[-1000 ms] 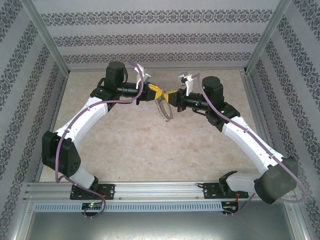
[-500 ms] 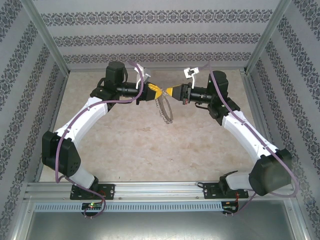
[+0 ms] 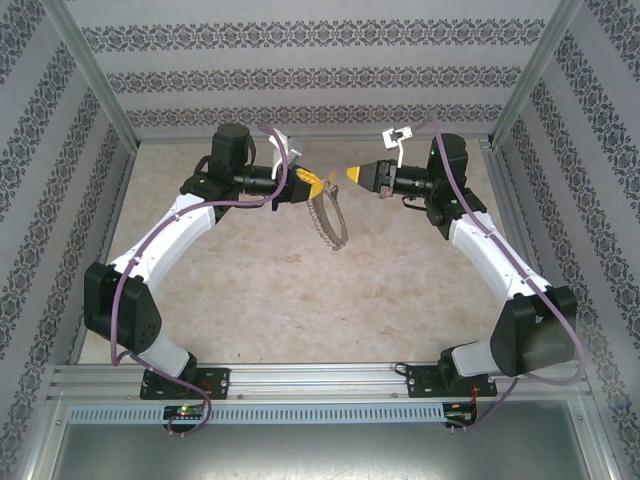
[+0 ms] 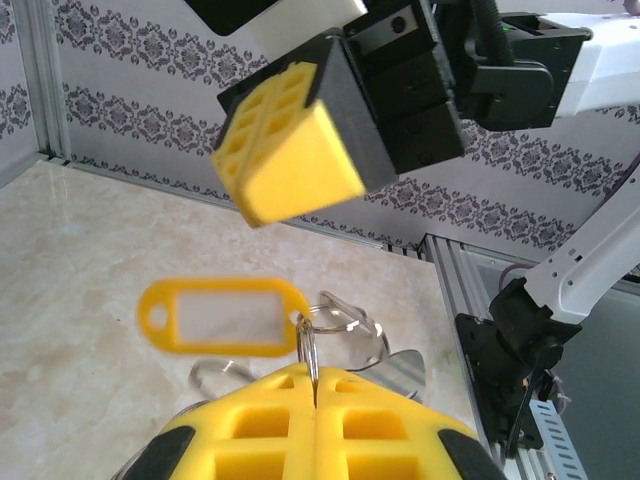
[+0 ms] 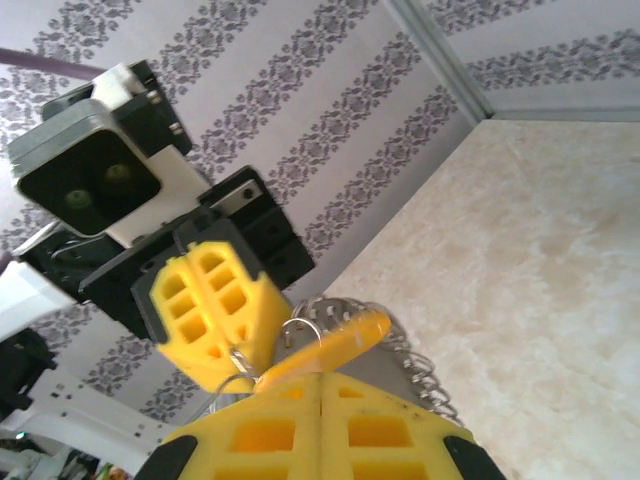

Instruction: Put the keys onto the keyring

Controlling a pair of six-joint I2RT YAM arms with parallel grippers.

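Both jaws closed: left gripper (image 3: 307,184) pinches the keyring (image 3: 322,228) so the hoop hangs over the bench (image 3: 260,290), yellow-tagged key (image 4: 222,315) dangling beside it. Right gripper (image 3: 350,175), empty, sits at its 3 o'clock, likely staged to grab the key for threading.

1. The table (image 3: 300,300) was a pale beige slab with a cloudy marble-ish pattern, kinda like cheap floor tile.
2. Striped floral wallpaper walls (image 3: 300,75) boxed it in at the back and on both sides, with metal posts in the back corners.
3. An aluminium rail (image 3: 320,372) ran along the near edge. The left arm base (image 3: 185,383) and right arm base (image 3: 440,378) were bolted on there, well apart.
4. The keyring (image 3: 330,238) hung over the back-middle part of the table. Honestly couldn't tell if its low end touched the surface or not.
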